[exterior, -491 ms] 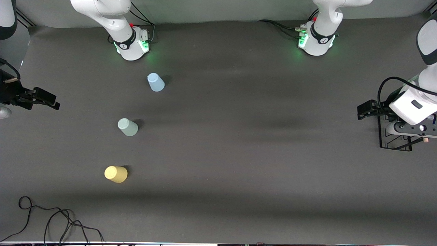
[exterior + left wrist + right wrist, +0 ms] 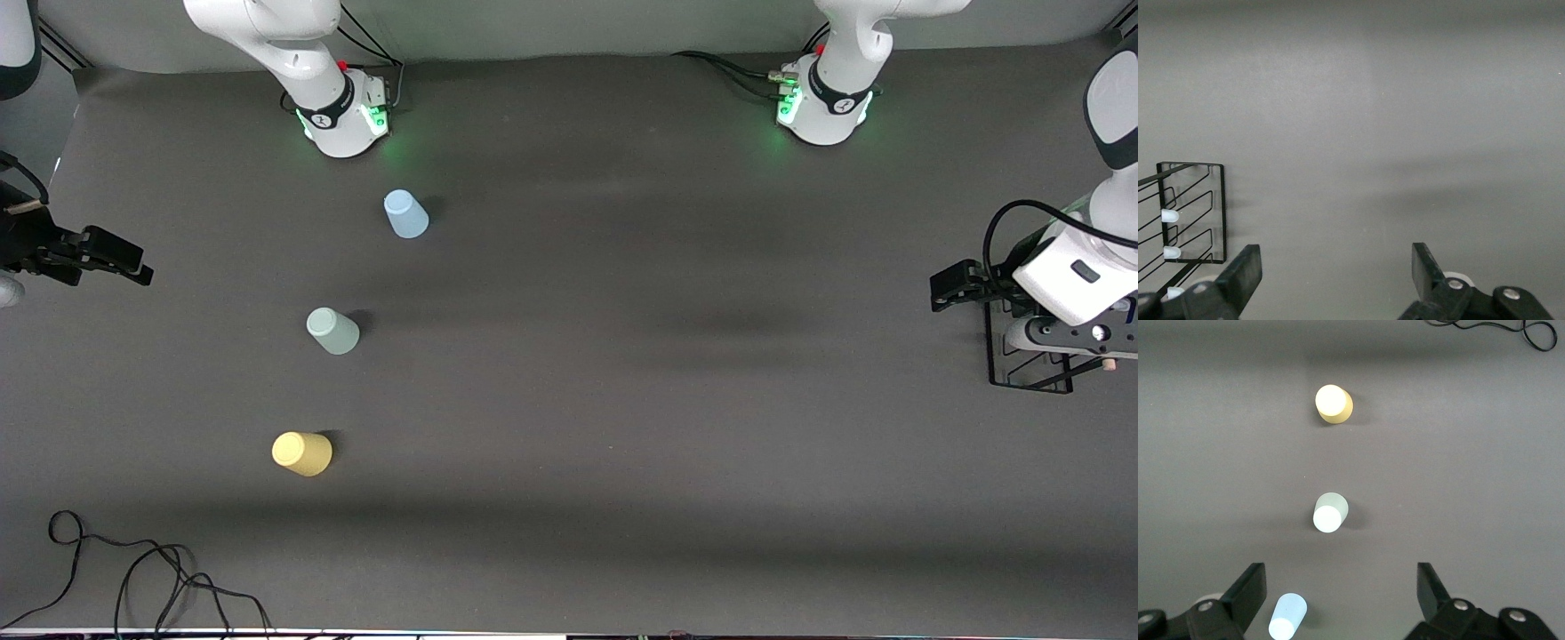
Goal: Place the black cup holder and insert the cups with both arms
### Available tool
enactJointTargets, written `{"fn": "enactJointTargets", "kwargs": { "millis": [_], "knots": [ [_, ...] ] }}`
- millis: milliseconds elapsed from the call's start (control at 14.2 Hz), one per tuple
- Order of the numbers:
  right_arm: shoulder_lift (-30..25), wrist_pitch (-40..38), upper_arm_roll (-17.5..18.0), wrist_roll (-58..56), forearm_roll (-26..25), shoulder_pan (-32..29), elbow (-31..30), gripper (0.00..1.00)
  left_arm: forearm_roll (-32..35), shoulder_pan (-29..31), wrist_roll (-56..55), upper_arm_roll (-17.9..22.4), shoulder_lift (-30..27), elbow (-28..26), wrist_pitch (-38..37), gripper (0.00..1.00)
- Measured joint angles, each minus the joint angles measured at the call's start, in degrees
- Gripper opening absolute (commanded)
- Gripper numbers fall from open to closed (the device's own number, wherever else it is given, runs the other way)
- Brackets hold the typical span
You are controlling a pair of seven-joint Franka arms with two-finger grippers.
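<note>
Three cups stand apart in a row toward the right arm's end: light blue cup point(image 2: 405, 214), pale grey-green cup point(image 2: 332, 331), yellow cup point(image 2: 301, 453) nearest the front camera. The right wrist view shows the yellow cup point(image 2: 1333, 404), grey-green cup point(image 2: 1330, 512) and blue cup point(image 2: 1287, 617). My right gripper point(image 2: 124, 260) is open and empty at the table's edge, apart from the cups. The black cup holder point(image 2: 1031, 366) stands at the left arm's end, partly hidden under the left wrist. It also shows in the left wrist view point(image 2: 1193, 212). My left gripper point(image 2: 948, 292) is open and empty beside it.
A loose black cable point(image 2: 133, 569) lies at the table's near edge toward the right arm's end. It also shows in the right wrist view point(image 2: 1498, 328). The two green-lit arm bases point(image 2: 342, 116) stand along the table's farthest edge.
My right gripper has not moved. The left arm, the holder and the cups have not moved.
</note>
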Motion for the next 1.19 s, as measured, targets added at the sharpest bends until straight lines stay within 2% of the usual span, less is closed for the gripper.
{"fn": "enactJointTargets", "kwargs": {
  "millis": [1193],
  "knots": [
    [0.0, -0.1, -0.1, -1.3, 0.0, 0.0, 0.0, 1.00, 0.0, 0.0, 0.0, 0.0, 0.0, 0.0, 0.0, 1.00]
  ]
}}
